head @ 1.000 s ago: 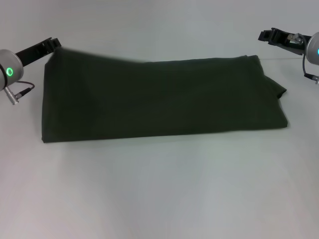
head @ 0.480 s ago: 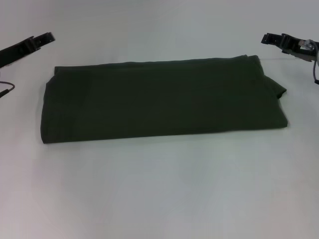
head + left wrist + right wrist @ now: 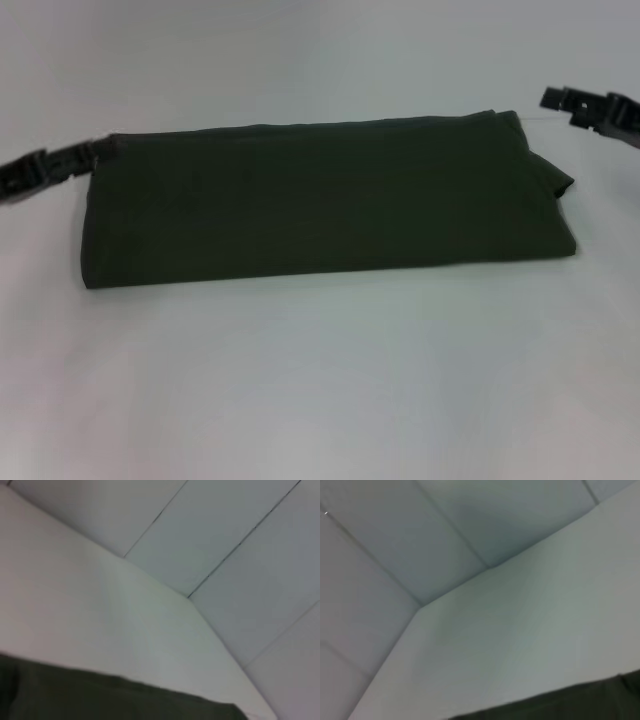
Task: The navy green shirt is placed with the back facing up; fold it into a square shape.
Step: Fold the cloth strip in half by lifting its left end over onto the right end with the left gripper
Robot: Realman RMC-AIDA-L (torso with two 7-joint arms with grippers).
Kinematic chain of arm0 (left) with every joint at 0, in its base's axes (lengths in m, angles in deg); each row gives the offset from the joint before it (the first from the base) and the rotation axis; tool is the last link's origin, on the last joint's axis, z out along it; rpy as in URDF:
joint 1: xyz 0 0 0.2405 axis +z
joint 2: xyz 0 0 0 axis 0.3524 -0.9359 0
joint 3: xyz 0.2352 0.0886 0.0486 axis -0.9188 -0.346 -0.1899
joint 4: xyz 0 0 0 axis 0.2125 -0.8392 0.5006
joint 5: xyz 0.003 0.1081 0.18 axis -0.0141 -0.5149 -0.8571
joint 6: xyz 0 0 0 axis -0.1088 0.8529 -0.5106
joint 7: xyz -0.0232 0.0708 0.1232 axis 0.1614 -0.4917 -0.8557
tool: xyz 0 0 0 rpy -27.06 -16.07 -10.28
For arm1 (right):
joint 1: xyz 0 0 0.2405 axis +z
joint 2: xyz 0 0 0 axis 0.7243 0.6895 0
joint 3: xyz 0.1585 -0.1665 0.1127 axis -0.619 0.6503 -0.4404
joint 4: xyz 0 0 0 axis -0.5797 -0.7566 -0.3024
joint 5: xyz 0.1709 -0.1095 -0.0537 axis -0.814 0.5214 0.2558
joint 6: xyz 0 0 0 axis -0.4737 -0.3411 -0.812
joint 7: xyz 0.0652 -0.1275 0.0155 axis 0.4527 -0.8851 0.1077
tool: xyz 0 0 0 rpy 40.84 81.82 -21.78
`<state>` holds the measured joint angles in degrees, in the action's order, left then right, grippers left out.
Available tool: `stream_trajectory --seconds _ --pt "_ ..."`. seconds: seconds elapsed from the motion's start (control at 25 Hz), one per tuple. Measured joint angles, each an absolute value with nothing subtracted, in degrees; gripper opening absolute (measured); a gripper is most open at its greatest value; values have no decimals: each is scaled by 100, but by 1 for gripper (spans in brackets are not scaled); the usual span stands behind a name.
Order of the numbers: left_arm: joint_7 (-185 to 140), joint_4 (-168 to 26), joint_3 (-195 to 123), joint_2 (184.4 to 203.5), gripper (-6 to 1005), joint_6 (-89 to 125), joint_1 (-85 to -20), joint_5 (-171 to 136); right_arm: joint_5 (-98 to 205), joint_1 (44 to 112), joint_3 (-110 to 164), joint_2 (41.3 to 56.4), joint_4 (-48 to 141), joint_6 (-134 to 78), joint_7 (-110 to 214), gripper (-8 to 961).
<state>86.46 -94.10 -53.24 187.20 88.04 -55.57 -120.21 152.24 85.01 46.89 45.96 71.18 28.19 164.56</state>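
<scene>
The navy green shirt lies flat on the white table as a long folded band running left to right, with a small flap sticking out at its right end. My left gripper reaches in from the left, its tip above the shirt's far left corner. My right gripper hovers beyond the far right corner, apart from the cloth. In the left wrist view only an edge of the shirt shows. The right wrist view likewise catches a strip of the shirt.
The white table stretches wide in front of the shirt. Pale wall panels stand behind the table's far edge.
The shirt's far left corner, lifted at the left gripper a second ago, now lies flat. The left gripper drew away, then came back higher up, over that corner. The right gripper shifted slightly right.
</scene>
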Motion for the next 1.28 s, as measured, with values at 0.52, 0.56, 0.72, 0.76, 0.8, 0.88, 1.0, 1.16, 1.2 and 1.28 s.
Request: stream_trajectory --seconds 0.52,0.56,0.72,0.76,0.8,0.88,1.0,1.16,1.2,1.28 --pt "10058 -9418 -5772 18778 712 7961 -5238 -12479 15271 8240 5042 4420 7119 3302 16440 787" --pt "10058 -9413 -5783 18794 711 7904 -5234 -12482 15271 8236 5067 4421 7119 3318 16439 787" --pt "10042 -9299 -6014 18827 708 7596 -5253 -12492 15271 8217 5128 4420 7110 3331 16437 787" --pt "10042 -9285 -6097 18835 708 7529 -5261 -12493 15271 8210 5145 4422 7105 3332 16437 787" --pt "10042 -9284 -6127 18843 709 7497 -5264 -12493 15271 8203 5159 4423 7102 3333 16436 787" --pt "10042 -9283 -6151 18863 709 7445 -5268 -12494 15271 8191 5180 4432 7097 3334 16432 787" --pt "10031 -9283 -6185 18872 709 7386 -5274 -12494 15270 8185 5208 4438 7091 3335 16428 787" --pt "10030 -9275 -6285 18902 708 7218 -5292 -12494 15268 8183 5236 4439 7089 3337 16426 787" --pt "10028 -9273 -6307 18922 708 7171 -5298 -12494 15267 8183 5238 4439 7089 3336 16426 787" --pt "10023 -9273 -6354 18952 708 7066 -5314 -12494 15266 8183 5238 4439 7094 3335 16426 787"
